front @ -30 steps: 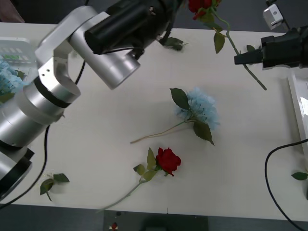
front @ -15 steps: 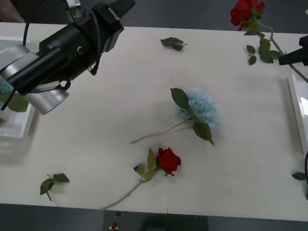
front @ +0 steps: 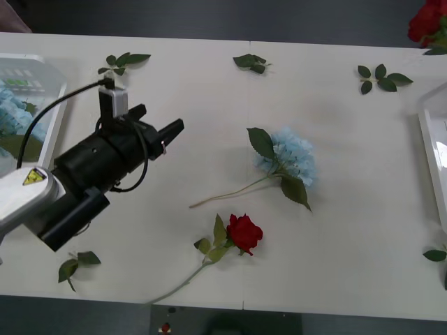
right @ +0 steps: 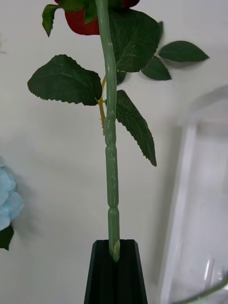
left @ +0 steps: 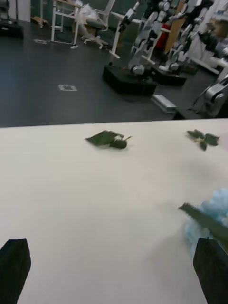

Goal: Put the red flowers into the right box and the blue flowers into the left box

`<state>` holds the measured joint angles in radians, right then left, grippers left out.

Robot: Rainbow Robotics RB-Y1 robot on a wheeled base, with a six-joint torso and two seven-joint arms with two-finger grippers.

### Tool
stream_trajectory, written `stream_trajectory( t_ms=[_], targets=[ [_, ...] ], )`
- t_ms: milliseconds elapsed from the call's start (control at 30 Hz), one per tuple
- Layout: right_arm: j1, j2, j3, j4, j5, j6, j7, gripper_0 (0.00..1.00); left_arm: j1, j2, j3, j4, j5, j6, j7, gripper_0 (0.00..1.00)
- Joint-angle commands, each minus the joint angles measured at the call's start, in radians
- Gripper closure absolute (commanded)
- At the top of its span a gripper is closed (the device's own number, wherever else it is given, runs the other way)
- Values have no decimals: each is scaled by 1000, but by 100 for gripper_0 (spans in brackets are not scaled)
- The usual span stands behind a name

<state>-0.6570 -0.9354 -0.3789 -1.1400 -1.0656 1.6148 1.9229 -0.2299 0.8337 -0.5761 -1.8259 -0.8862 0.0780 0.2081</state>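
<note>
A red rose point(right: 83, 21) hangs by its green stem point(right: 110, 142), and my right gripper point(right: 114, 259) is shut on the stem's lower end. Its bloom point(front: 427, 21) peeks in at the far right corner of the front view, just beyond the white right box point(front: 431, 150). A second red rose point(front: 244, 232) lies near the table's front edge. One blue flower point(front: 290, 157) lies mid-table. More blue flowers point(front: 14, 112) rest in the translucent left box point(front: 52, 105). My left gripper point(front: 164, 129) hovers open over the table's left half, pointing toward the far edge.
Loose leaf sprigs lie at the far edge point(front: 124, 61), point(front: 251, 63), point(front: 380, 73), at the front left point(front: 78, 264) and at the right edge point(front: 434, 255). A black cable point(front: 49, 118) loops from the left wrist.
My left arm swung down from the far side to the left half of the table. The right gripper carried its rose rightward, out of the front view, toward the right box.
</note>
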Motion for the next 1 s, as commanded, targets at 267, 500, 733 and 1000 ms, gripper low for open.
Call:
stream_trajectory(
  t_ms=[267,500,733,1000],
  targets=[
    [100,-103,-18,-23,95,-29,-85,100,192,-64,-41,-81,-117,552,-144,0],
    [149,-109,-37,-23,134,-35,-101,100,187,-151,-129,-280,101,1247,-487,0],
    [287,-112,-94,-69,151,-135,-102,100,173,-196,22,-464,480,1508,-891,0],
    [418,-111,-118,-86,156,-279,-107,100,99,-286,437,-512,1205,1620,-1374,0]
  ],
)
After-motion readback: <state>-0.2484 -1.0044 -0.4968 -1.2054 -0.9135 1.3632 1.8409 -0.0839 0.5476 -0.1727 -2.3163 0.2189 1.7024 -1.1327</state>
